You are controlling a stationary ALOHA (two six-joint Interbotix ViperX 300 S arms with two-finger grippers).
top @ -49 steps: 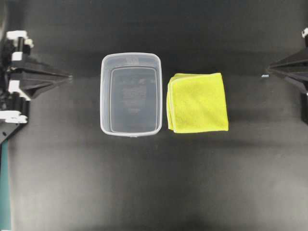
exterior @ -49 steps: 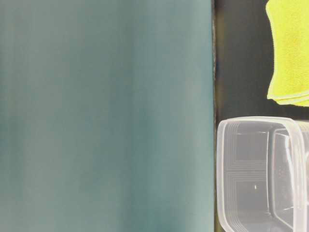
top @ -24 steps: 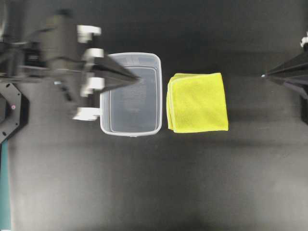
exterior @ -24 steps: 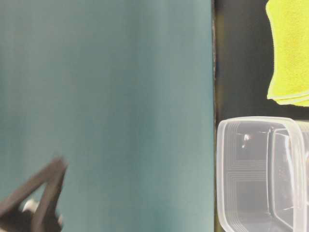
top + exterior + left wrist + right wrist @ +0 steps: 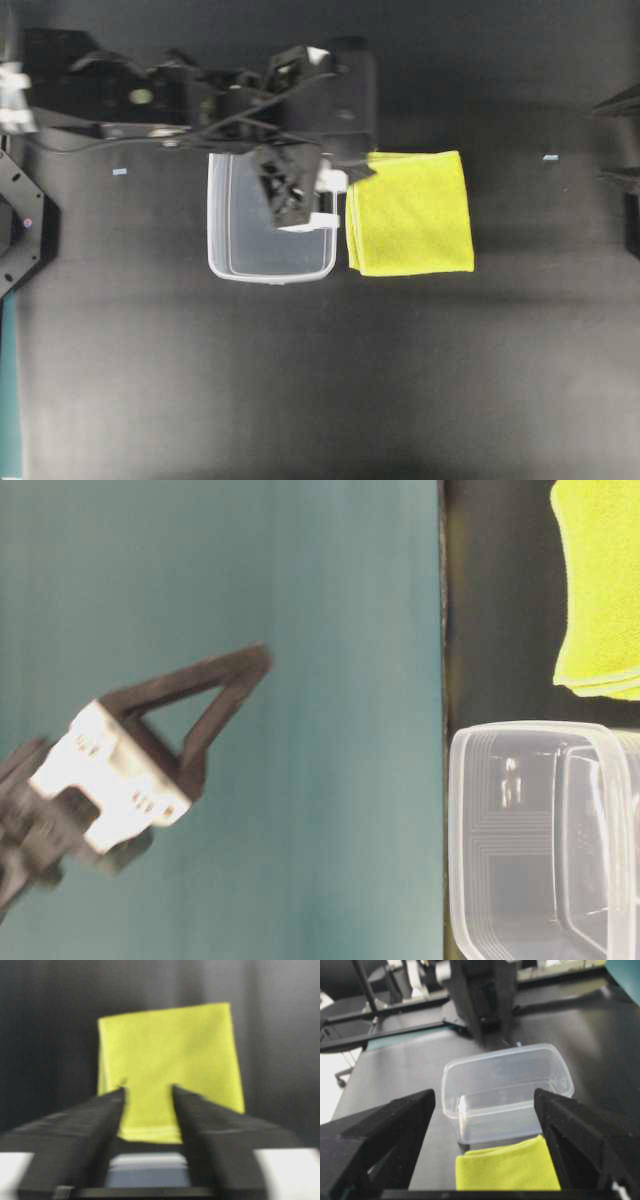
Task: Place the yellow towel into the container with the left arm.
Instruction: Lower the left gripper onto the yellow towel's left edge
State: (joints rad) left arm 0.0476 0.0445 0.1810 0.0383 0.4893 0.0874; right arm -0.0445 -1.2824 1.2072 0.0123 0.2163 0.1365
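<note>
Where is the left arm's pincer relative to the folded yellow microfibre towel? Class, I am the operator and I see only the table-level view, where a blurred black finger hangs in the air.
Observer: From overhead, the left arm reaches across the clear rectangular plastic container, and its end is above the half nearest the folded yellow microfibre towel.
Operator: Is it gripping anything?
Observer: No. The left wrist view shows the left pincer with its fingers apart and nothing held. The towel lies flat ahead of them.
Operator: And the container?
Observer: The right wrist view shows it empty, framed by the open right pincer.
</note>
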